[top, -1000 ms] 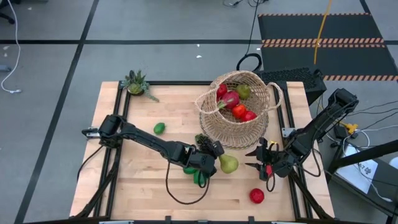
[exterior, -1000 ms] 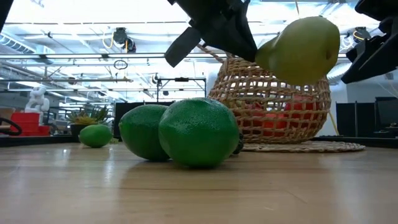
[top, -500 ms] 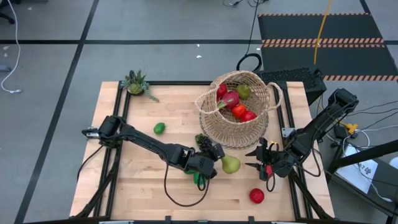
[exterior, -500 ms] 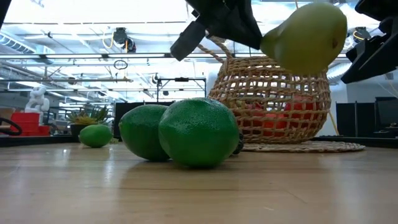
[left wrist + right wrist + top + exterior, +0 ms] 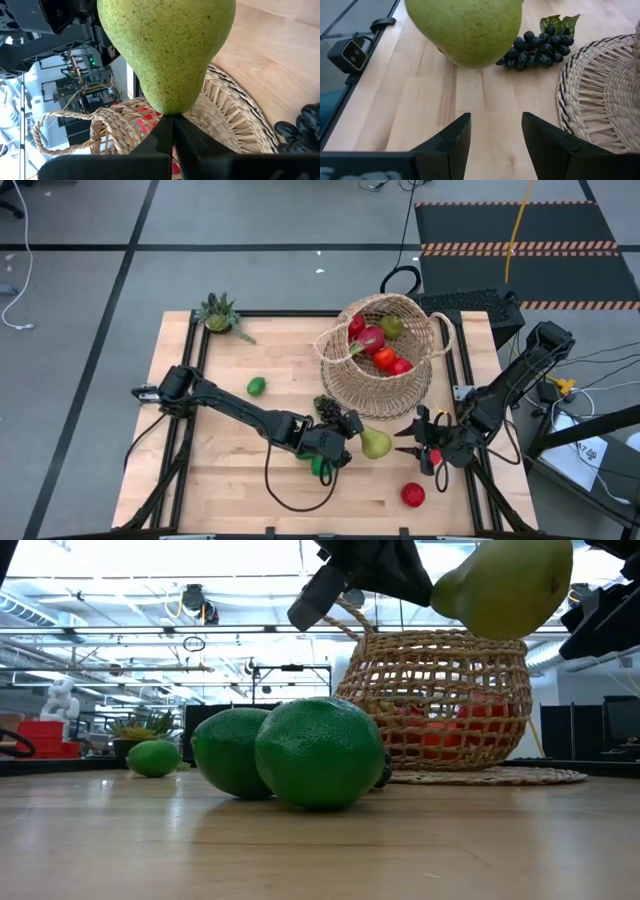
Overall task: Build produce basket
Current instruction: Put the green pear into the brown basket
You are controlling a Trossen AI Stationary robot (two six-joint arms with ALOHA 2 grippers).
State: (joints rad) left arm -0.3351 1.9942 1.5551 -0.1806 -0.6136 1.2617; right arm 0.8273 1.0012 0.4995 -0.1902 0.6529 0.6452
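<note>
One pear (image 5: 375, 443) hangs pinched in the left claw (image 5: 352, 442); right claw (image 5: 413, 442) gapes empty. Three limes (image 5: 318, 752); the basket (image 5: 385, 350) half hides its fruit.

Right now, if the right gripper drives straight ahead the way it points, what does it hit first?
Most likely the pear held in the left gripper. It sits dead ahead of the right gripper, whose fingers are open and empty. Depth is unclear.

The pale wooden table (image 5: 220, 480) carries the wicker basket (image 5: 385, 385) at the back just right of centre, a potted plant (image 5: 218, 315) far left, one lime (image 5: 257, 386), dark grapes (image 5: 325, 406), two limes (image 5: 290, 752) and a red apple (image 5: 412, 495) near right.
</note>
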